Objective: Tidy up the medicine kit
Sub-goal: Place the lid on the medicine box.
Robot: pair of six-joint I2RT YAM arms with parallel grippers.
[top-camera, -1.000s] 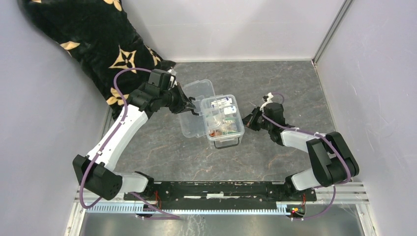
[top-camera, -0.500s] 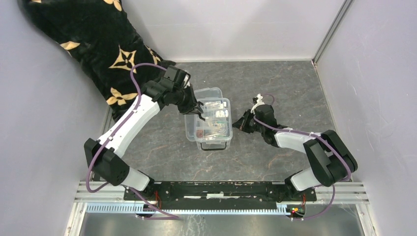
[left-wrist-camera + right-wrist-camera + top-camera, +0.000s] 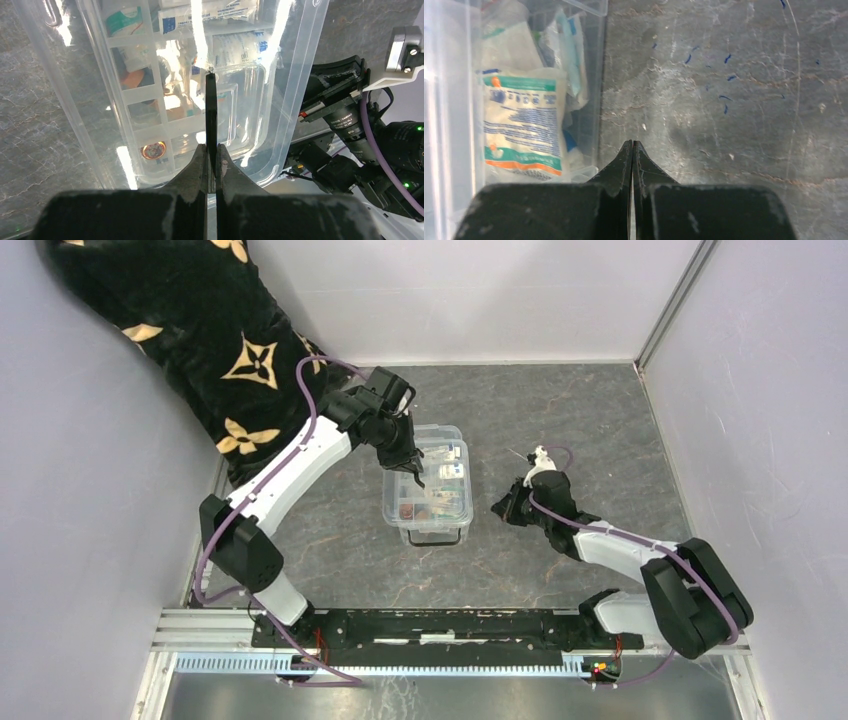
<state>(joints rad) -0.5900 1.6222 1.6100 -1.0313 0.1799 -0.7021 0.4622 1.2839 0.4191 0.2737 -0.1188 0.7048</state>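
Note:
The medicine kit (image 3: 430,502) is a clear box on the grey table, mid-view, full of packets. My left gripper (image 3: 411,470) is over it, shut on the thin black handle (image 3: 211,107) of the clear lid (image 3: 252,112). The lid lies over the box, and the divided tray and packets show through it. My right gripper (image 3: 503,508) is shut and empty, low over the table just right of the box. In the right wrist view its tips (image 3: 632,145) are beside the box wall (image 3: 596,75), apart from it.
A black cloth with gold flowers (image 3: 180,330) lies at the back left, behind my left arm. Pale walls enclose the table on three sides. The right arm's camera (image 3: 350,115) is close beyond the lid's edge.
My left gripper has carried the lid from the left side onto the box. The box has slid a little left. My right gripper has drawn back towards the near right.

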